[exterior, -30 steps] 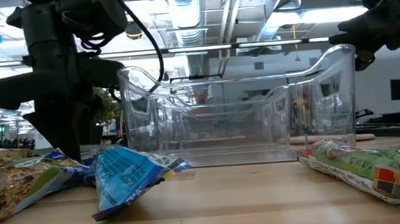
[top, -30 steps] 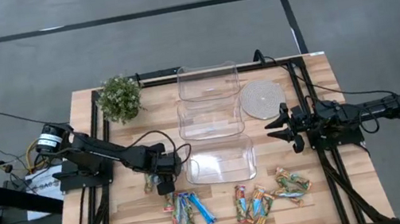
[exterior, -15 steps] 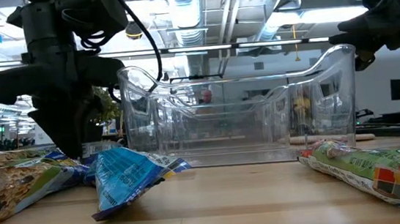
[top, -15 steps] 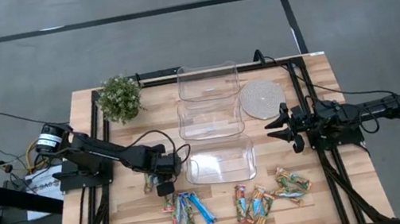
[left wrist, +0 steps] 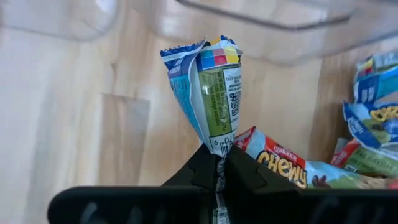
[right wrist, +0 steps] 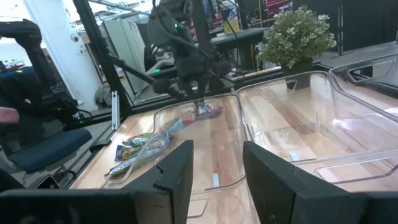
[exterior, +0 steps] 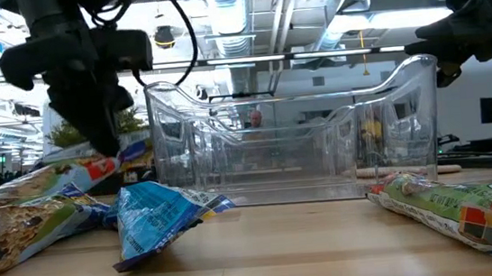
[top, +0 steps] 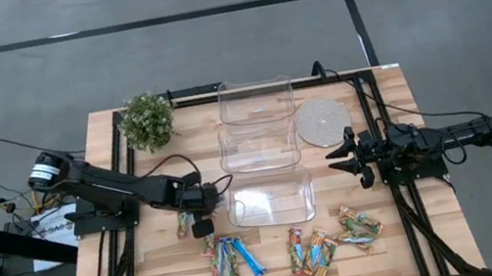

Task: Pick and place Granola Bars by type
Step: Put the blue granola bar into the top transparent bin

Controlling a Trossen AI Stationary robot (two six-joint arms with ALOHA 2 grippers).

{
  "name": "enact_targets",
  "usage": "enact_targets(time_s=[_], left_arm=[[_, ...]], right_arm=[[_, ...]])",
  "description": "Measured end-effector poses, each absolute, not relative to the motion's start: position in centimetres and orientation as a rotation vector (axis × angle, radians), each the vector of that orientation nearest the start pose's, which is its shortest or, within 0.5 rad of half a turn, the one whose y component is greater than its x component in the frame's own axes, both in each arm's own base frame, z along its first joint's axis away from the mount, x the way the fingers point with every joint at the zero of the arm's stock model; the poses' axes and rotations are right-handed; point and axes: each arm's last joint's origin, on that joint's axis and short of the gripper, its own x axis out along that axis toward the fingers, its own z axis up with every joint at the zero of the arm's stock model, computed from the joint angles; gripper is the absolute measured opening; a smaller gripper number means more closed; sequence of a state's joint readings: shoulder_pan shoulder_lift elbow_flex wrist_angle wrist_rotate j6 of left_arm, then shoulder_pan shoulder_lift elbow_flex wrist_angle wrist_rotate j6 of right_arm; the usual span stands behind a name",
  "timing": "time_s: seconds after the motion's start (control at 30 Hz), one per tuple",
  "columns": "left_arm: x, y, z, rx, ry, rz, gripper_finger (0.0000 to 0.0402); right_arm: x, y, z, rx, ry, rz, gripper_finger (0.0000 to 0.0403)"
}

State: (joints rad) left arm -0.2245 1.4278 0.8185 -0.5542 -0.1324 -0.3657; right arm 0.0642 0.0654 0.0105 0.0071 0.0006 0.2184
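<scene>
A: Starting on the left, what is that arm doing?

B: The left gripper has its fingers pinched tight on the end of one green, white and light-blue wrapped granola bar, lifted off the wood just left of the nearest clear plastic tub.

A: And the sorting?

B: Barely begun, I'd judge. All three tubs look empty. The bright blue bars lie at the near edge, the red, green and orange bars to their right, and a few more farther right.

A: The right arm?

B: The right gripper waits at the right of the tubs, fingers spread, holding nothing.

A: The surroundings?

B: A pale slatted wooden table on a black frame, with a small potted green plant far left and a round woven coaster. Grey floor around; overhead pipes and lights in the room behind.
</scene>
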Motion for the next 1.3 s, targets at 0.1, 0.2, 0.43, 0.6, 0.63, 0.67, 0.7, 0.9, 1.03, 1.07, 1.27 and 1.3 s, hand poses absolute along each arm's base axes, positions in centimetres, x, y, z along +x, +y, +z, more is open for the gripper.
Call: enact_targets(time_s=[0.1,0.2,0.43,0.6,0.63,0.67,0.7,0.9,1.03,1.07,1.27,1.3], left_arm=[[24.7,-5.1,19.3,-0.105,1.109,0.155,0.0005],[24.4,-5.0,19.7,-0.093,1.09,0.18,0.0005],[24.1,-4.9,19.7,-0.082,1.106,0.213,0.0005],[24.1,-4.8,20.0,-0.08,1.08,0.222,0.0005],[24.2,-4.8,20.1,-0.08,1.066,0.226,0.0005],[24.1,-4.8,20.3,-0.082,1.054,0.227,0.0005],[24.0,-4.7,20.6,-0.082,1.042,0.23,0.0005],[23.1,-4.0,22.6,-0.119,0.943,0.279,0.0005],[22.3,-3.2,24.1,-0.163,0.859,0.32,0.0005],[22.1,-3.0,24.5,-0.174,0.831,0.331,0.0005],[20.8,-1.9,27.3,-0.225,0.625,0.421,0.0005],[20.6,-1.8,27.8,-0.23,0.589,0.437,0.0005]], right_arm=[[10.1,0.6,16.3,0.217,0.055,0.058,0.0134],[10.1,0.6,16.3,0.217,0.055,0.058,0.0134],[10.1,0.6,16.3,0.217,0.054,0.058,0.0133],[10.1,0.6,16.3,0.217,0.055,0.058,0.0134],[10.1,0.6,16.3,0.217,0.055,0.058,0.0133],[10.1,0.6,16.3,0.217,0.055,0.058,0.0133],[10.1,0.6,16.3,0.217,0.054,0.058,0.0133],[10.1,0.6,16.3,0.217,0.054,0.058,0.0134],[10.1,0.6,16.3,0.217,0.054,0.058,0.0133],[10.1,0.6,16.3,0.217,0.054,0.058,0.0133],[10.1,0.6,16.3,0.217,0.054,0.058,0.0134],[10.1,0.6,16.3,0.217,0.054,0.058,0.0134]])
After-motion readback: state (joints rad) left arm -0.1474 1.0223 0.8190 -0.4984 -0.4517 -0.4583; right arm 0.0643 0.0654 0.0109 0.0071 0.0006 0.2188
